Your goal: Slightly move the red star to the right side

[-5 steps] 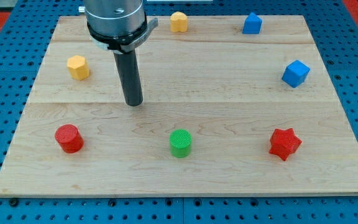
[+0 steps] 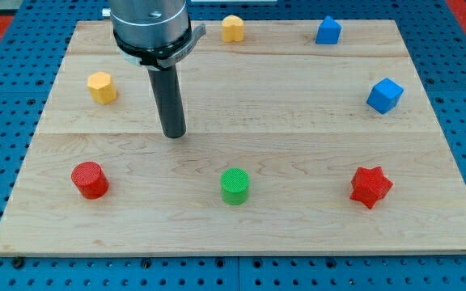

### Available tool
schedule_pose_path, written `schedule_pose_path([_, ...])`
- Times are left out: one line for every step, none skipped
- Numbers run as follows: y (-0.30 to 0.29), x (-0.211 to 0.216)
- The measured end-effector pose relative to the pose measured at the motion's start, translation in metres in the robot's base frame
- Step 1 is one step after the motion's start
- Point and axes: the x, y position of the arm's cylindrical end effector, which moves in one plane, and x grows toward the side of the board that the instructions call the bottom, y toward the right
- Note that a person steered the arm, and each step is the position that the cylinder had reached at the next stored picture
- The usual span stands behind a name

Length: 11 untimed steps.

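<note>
I am working the arm from a distance, and my tip [image 2: 173, 134] is sitting on the worktop [image 2: 298, 89] in the upper left part of the frame, touching no block; there is no claw on this rig, only the straight dark rod, so nothing is being held or gripped. The red star [image 2: 370, 187] is lying at the lower right of the frame, well apart from my tip and near the worktop's right edge; the green cylinder [image 2: 235, 186] is standing at the lower middle, roughly between the two but lower than my tip. The red cylinder [image 2: 89, 179] is sitting at the lower left, a yellow block [image 2: 101, 86] just to the left of the rod, another yellow block [image 2: 232, 28] at the top edge, and two blue blocks [image 2: 328, 31] [image 2: 384, 95] at the upper right.

I am judging this to be the approach step; the push itself is not begun. The next move is calling for me to bring my tip across to the star's left flank, passing above the green cylinder so as not to knock it; then a short, gentle push toward the frame's right, since the star is already lying close to the edge and only a slight shift is wanted.
</note>
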Motion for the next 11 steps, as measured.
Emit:
schedule_pose_path([0.000, -0.005])
schedule_pose_path([0.000, -0.009])
schedule_pose_path([0.006, -0.013])
schedule_pose_path([0.069, -0.039])
schedule_pose_path([0.139, 0.003])
schedule_pose_path([0.184, -0.001])
schedule_pose_path([0.230, 0.028])
schedule_pose_path([0.322, 0.085])
schedule_pose_path([0.347, 0.114])
schedule_pose_path([0.288, 0.154])
schedule_pose_path([0.147, 0.117])
